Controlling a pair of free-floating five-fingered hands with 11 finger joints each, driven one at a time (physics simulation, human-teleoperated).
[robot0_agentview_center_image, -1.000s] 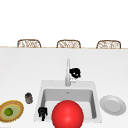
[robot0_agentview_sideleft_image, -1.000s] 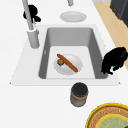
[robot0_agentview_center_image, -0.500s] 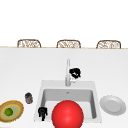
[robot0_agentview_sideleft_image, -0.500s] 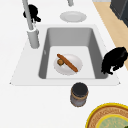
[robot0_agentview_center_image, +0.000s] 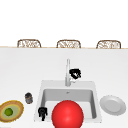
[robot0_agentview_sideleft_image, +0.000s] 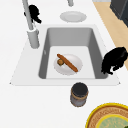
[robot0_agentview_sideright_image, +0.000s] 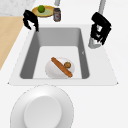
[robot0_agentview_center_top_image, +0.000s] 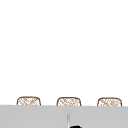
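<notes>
Sink (robot0_agentview_sideleft_image: 97, 52) holds plate (robot0_agentview_sideleft_image: 75, 67) w/ sausage (robot0_agentview_sideleft_image: 67, 62). Right hand (robot0_agentview_center_image: 75, 73), curled, empty, at faucet (robot0_agentview_center_image: 67, 72), 3 o'clock. Left hand (robot0_agentview_center_image: 42, 112) curled, empty, sink's front-left rim.

No readable text, labels or numbers anywhere; jar (robot0_agentview_sideleft_image: 79, 95) possibly bears label band, nothing legible.

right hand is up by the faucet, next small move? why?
Probably ease the right hand in against the faucet: its curled fingers hang just beside the spout, seemingly not yet around it. The left hand hovers at the sink's front-left corner.
</notes>
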